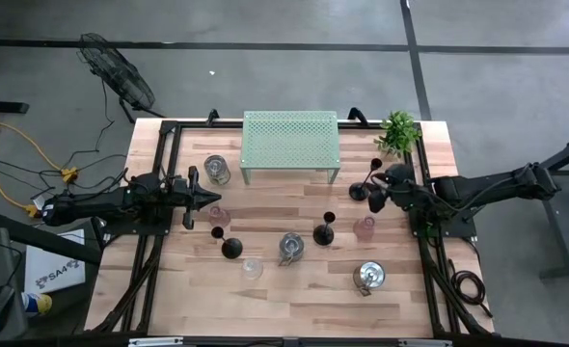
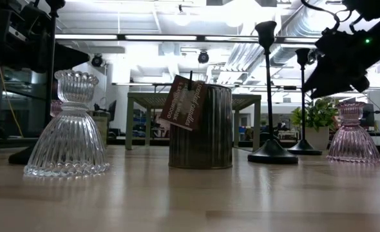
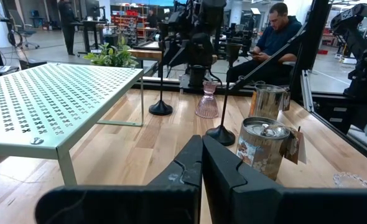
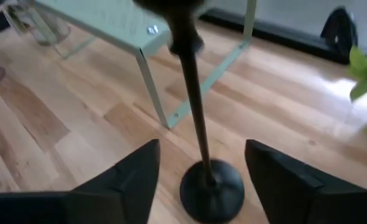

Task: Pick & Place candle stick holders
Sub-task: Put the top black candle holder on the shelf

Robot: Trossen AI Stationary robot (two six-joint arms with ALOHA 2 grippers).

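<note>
Jaws first: left gripper clenched on nothing, hovering at the table's left side beside a pink glass cup. Bare wood lies along the near edge. Going right: silvery jar by the green shelf, black candlestick, clear cup, tagged jar, second candlestick, pink cup, jar. Right gripper spread open, fingers either side of a third candlestick, not touching, standing near the shelf's right leg; plant behind.

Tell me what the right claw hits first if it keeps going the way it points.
Probably the black candlestick standing between the open right claw fingers; beyond it, the green shelf leg. Depth is unclear.
</note>
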